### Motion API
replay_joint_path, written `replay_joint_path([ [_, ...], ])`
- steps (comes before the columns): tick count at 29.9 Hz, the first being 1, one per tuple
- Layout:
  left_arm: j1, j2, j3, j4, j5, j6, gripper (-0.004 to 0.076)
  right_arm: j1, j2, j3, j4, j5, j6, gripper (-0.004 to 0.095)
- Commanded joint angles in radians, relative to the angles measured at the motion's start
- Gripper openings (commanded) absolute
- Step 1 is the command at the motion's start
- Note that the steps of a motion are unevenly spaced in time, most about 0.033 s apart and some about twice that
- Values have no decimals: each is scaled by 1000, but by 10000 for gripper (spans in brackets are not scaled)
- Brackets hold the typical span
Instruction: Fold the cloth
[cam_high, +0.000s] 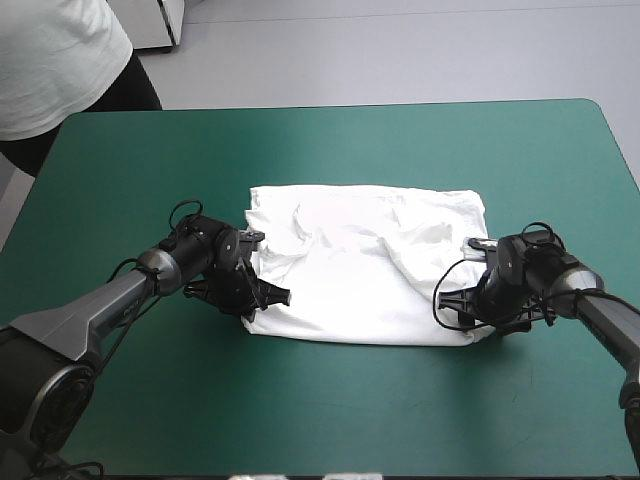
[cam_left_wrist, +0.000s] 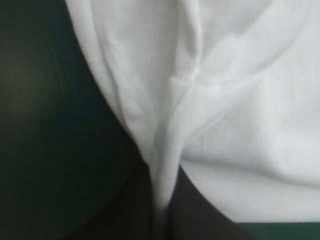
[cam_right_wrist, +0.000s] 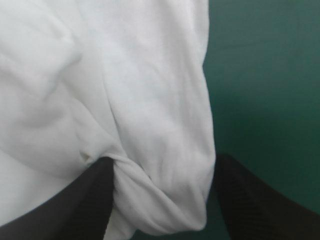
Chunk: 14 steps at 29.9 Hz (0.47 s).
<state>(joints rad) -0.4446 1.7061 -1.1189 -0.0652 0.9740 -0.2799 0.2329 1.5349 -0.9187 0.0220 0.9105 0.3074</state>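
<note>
Pinching T-shirt (cam_high: 360, 270): left end effector (cam_left_wrist: 162, 172) | right end effector (cam_right_wrist: 165, 160) wide, straddling edge | its tips hidden from above

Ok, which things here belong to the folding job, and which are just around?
Part of the job: T-shirt, on the teal-green table; left gripper, shut on it; right gripper, open around a bunched edge.
Just there: a person standing at the table's far left corner.

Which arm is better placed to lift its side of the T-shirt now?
Left: the left gripper is shut on the T-shirt, while the right gripper stands open around a bunched edge.
</note>
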Motion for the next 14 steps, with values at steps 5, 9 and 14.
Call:
replay_joint_path([
  [5, 1, -5, 5, 47, 0, 2, -10, -1, 23, 102, 39, -61, 28, 271],
  [9, 1, -6, 5, 47, 0, 8, -10, -1, 13, 114, 42, -56, 37, -12],
  [14, 1, -8, -3, 51, 23, 10, -10, -1, -46, 74, 36, -22, 37, -17],
])
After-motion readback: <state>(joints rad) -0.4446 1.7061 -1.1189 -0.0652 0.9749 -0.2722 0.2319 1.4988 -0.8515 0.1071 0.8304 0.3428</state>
